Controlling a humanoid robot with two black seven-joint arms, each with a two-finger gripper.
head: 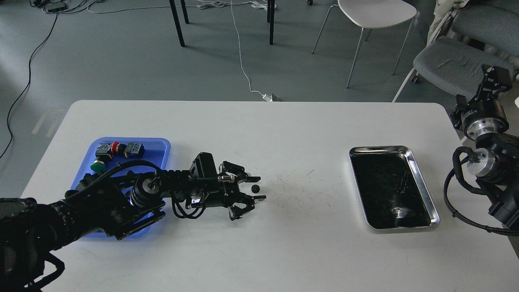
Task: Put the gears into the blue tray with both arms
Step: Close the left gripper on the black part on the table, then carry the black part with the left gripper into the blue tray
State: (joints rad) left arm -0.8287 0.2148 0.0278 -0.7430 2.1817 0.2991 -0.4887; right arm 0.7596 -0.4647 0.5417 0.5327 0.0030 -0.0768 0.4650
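The big white table (259, 251) holds everything. To the left of its middle lies the flat blue plastic tray (160, 147), with colourful push-button switches (115, 151) in its far end. To the right of the middle sits a shiny silver metal tray (417, 178). The left gripper (256, 188) reaches out from over the blue tray, fingers spread open around one tiny black gear (255, 188), probably to pinch it. The right gripper (492, 79) waits off the table's right edge; I cannot tell if it is open.
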